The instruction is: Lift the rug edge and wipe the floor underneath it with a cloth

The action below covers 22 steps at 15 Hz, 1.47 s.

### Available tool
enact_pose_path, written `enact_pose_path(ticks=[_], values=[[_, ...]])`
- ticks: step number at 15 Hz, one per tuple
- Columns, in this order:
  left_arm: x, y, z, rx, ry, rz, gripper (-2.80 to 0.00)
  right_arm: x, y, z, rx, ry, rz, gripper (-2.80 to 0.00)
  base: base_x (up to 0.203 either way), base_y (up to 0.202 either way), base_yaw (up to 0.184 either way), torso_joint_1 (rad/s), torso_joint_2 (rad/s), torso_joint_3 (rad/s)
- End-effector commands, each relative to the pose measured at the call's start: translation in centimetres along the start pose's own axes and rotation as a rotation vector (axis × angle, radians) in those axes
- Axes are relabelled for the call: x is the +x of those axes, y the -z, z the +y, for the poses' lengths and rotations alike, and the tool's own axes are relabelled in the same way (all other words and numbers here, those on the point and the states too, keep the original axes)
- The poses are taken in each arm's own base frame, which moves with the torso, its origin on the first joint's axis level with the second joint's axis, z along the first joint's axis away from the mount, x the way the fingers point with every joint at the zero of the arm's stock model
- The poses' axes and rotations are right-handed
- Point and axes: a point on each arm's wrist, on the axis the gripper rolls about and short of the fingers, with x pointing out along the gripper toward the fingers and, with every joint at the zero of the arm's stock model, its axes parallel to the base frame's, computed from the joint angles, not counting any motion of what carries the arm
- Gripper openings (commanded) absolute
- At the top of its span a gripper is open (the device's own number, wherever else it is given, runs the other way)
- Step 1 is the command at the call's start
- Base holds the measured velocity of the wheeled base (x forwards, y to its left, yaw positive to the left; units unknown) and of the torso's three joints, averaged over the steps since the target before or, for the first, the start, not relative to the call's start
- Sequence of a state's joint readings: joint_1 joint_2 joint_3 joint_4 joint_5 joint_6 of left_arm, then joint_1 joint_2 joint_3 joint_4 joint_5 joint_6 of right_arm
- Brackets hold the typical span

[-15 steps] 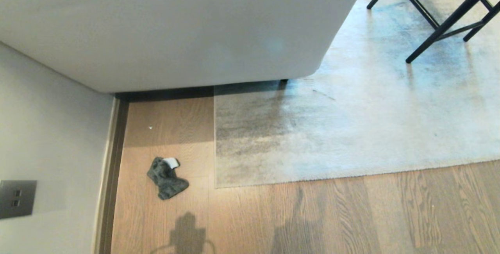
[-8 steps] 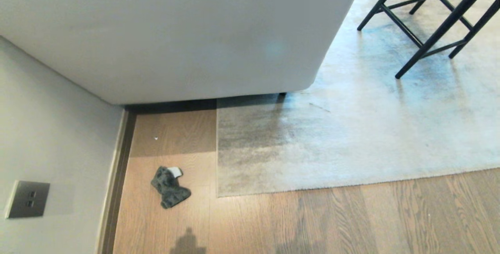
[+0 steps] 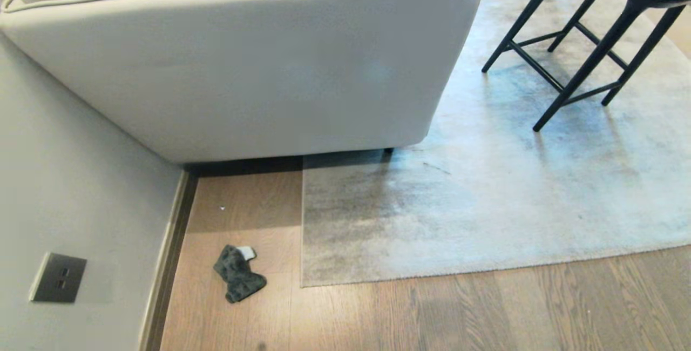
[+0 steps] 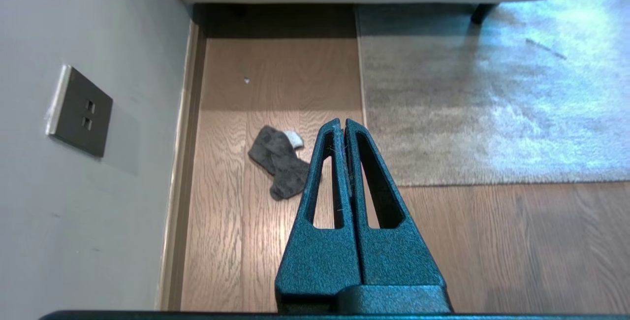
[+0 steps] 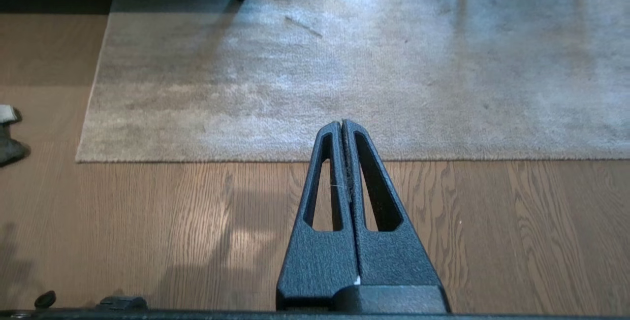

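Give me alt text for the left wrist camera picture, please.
The shut left gripper hangs above the brown wood floor, holding nothing. A small crumpled grey cloth lies on the floor between a grey wall and the rug edge.

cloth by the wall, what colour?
Dark grey cloth, with a small pale patch at one end. It shows best in the left wrist view.

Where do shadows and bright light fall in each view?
Head view: the sofa darkens the floor and the rug edge below it. Left wrist view: bluish glare on the rug. Right wrist view: soft shadows lie on the planks.
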State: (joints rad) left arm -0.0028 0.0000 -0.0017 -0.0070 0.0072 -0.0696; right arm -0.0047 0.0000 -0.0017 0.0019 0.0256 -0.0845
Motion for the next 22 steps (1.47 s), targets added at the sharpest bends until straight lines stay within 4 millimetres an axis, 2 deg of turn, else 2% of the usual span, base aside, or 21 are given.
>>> enact_pose_path(ticks=[1,22], values=[[0.0,0.0,0.0,-0.001,0.0,0.0,-2.8,0.01,0.0,0.0,-0.001,-0.001,0.001,-2.8,0.0,0.0,0.0,0.006,0.01,0.207],[0.0,0.0,0.0,0.001,0.0,0.0,-2.8,0.01,0.0,0.0,0.0,-0.002,0.001,-2.8,0.0,0.0,0.0,0.003,0.0,0.204]])
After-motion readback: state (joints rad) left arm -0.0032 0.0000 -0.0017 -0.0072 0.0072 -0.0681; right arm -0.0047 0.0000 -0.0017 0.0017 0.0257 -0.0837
